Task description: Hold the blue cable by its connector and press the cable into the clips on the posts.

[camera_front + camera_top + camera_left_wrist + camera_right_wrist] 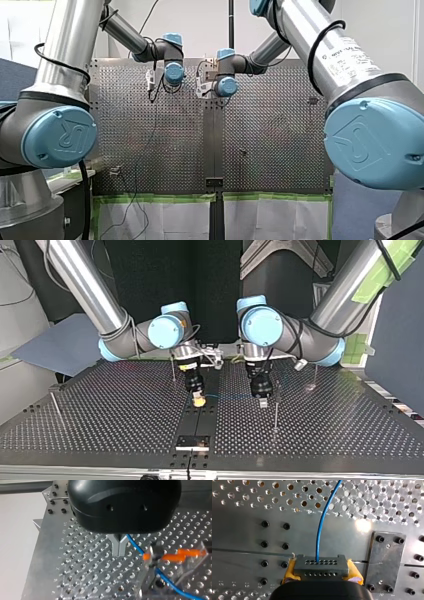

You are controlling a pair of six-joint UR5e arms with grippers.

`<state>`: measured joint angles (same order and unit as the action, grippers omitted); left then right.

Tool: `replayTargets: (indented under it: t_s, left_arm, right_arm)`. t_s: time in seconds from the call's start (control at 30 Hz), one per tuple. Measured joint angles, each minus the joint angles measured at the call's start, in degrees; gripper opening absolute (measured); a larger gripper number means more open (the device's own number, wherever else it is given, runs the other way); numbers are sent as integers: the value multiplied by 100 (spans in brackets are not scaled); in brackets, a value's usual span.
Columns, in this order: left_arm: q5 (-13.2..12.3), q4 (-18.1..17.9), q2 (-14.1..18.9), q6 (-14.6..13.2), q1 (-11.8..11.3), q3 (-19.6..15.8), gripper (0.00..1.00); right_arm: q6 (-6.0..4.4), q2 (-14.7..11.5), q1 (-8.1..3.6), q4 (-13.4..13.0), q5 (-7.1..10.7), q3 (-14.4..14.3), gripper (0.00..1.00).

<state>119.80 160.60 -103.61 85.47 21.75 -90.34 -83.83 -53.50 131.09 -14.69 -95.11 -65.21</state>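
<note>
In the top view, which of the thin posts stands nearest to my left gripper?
The post just beside my left gripper, on the side toward the view's right. The other posts stand clearly farther away from it.

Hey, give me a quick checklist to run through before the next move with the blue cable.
1. Connector clamped between the right gripper's yellow pads: ok.
2. Blue cable leaves the connector in a smooth curve, no kink: ok.
3. Left gripper closed: ok. Pinching the cable: cannot tell.
4. Cable seated in the orange clip beside the left gripper: cannot tell.
5. The two grippers apart in the top view, not touching: ok.
</note>
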Motion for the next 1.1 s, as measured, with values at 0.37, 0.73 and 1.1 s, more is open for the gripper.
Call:
replayTargets:
  t_s: [0.37,0.73,1.1]
  left_arm:
    - [-5,41,-206,56,228,-8,0]
    - [-34,-113,-647,218,362,-266,0]
    - [-34,-445,-901,193,489,-597,0]
  right_arm:
    - [-90,0,-80,94,-6,-88,0]
    - [-105,1,-144,150,-124,-543,0]
    - [-75,14,-181,74,-231,-1150,0]
